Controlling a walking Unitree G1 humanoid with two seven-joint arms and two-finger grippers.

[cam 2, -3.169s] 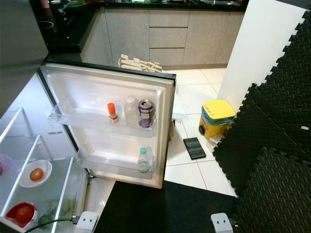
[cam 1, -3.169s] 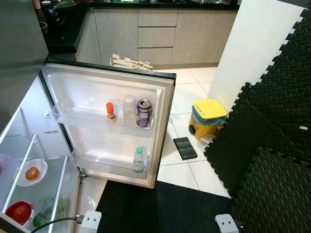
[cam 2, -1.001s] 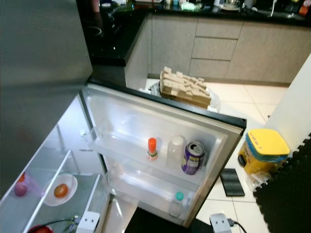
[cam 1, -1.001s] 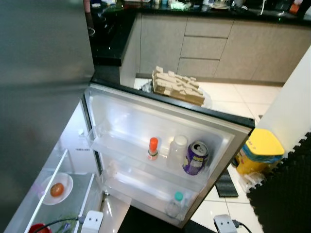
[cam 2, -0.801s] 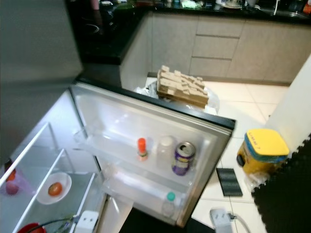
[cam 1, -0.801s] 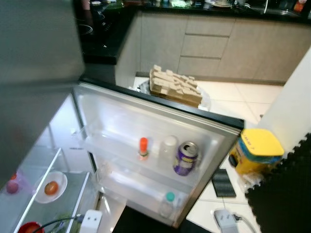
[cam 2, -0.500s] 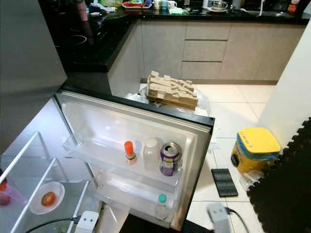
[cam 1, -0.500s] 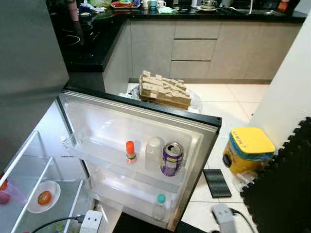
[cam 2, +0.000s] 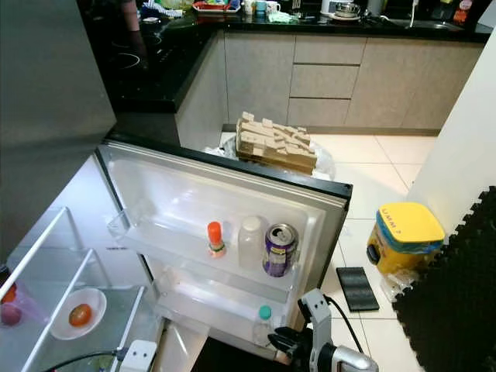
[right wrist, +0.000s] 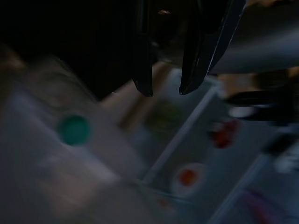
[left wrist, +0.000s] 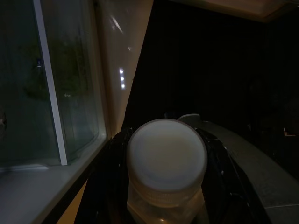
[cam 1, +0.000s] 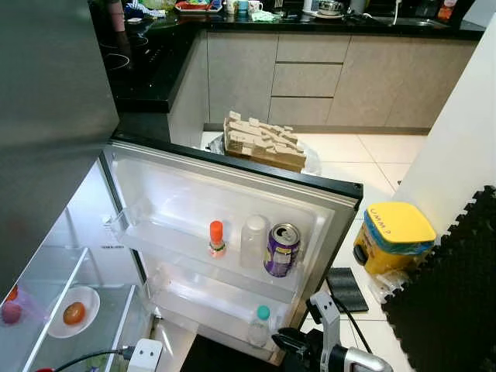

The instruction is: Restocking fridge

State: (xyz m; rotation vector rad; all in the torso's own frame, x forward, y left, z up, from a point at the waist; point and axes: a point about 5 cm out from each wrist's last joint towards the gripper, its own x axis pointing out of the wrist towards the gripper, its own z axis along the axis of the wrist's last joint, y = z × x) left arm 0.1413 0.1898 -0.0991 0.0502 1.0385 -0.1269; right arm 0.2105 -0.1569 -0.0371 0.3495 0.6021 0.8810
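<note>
Left tool (left wrist: 166,186) grips white-capped jar (left wrist: 167,161) | right tool (right wrist: 164,88) slightly parted, empty | door shelf (cam 1: 194,246): can (cam 1: 281,249)

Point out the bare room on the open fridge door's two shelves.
Upper door shelf: bare from its hinge end to the orange-capped bottle; crowded beyond, with the clear bottle and purple can. Lower door shelf: bare up to the green-capped bottle.

Kitchen surroundings, head camera view.

Grey cabinet drawers (cam 1: 301,79) occupy the upper centre beneath a black table (cam 1: 325,21) carrying small items too small to identify. A stack of pale blocks (cam 1: 263,142) sits on the white tile floor (cam 1: 364,159), mid-frame. A yellow-lidded bin (cam 1: 391,236) stands at right, a flat black pad (cam 1: 342,288) just beside it. Black foam mats (cam 1: 457,294) fill the lower right.
</note>
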